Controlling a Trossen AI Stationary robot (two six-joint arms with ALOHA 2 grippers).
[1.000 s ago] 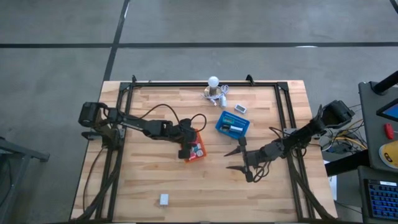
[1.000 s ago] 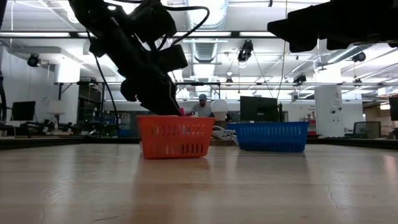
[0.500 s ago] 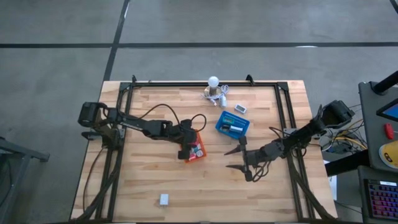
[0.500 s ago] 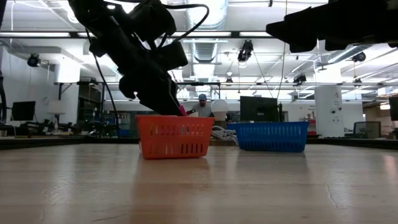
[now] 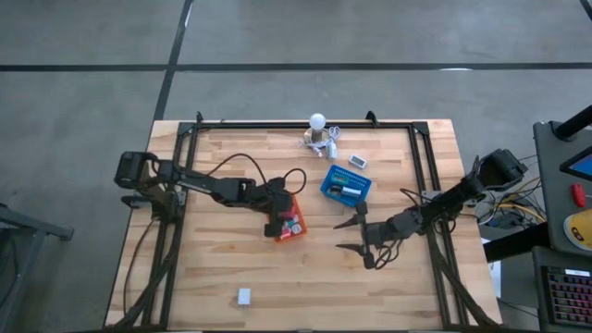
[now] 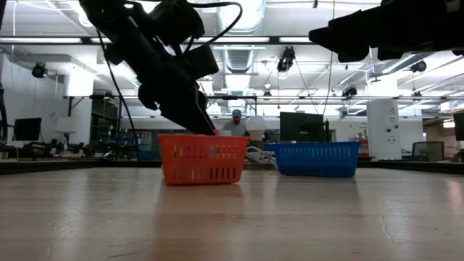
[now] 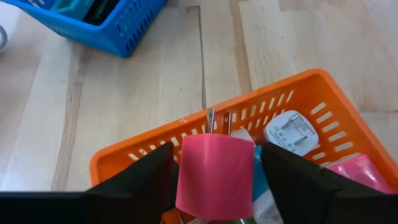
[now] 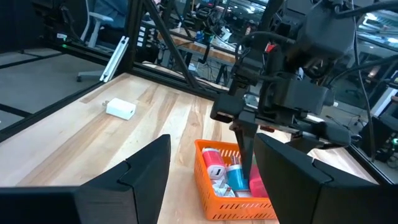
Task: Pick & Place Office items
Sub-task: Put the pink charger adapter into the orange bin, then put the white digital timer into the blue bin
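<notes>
My left gripper (image 5: pixel 279 222) slants down into the orange tray (image 5: pixel 294 222) near the table's middle. It is open, and a pink plug-like block (image 7: pixel 215 175) with two metal prongs stands between its fingers with a slim gap on each side. The tray also holds a white plug (image 7: pixel 287 132), teal and pink pieces. My right gripper (image 5: pixel 349 237) hovers open and level to the tray's right, with nothing between its fingers. More office items lie in the blue tray (image 5: pixel 345 187).
A white block (image 5: pixel 244 297) lies alone near the table's front edge, and another white piece (image 5: pixel 357 162) lies behind the blue tray. A round-bulbed white cluster with cables (image 5: pixel 319 131) stands at the far edge. A person (image 6: pixel 235 122) sits in the room beyond.
In the low view, the pink piece that showed above the orange tray's rim has sunk a little toward the rim. Both arms have stayed in place.
</notes>
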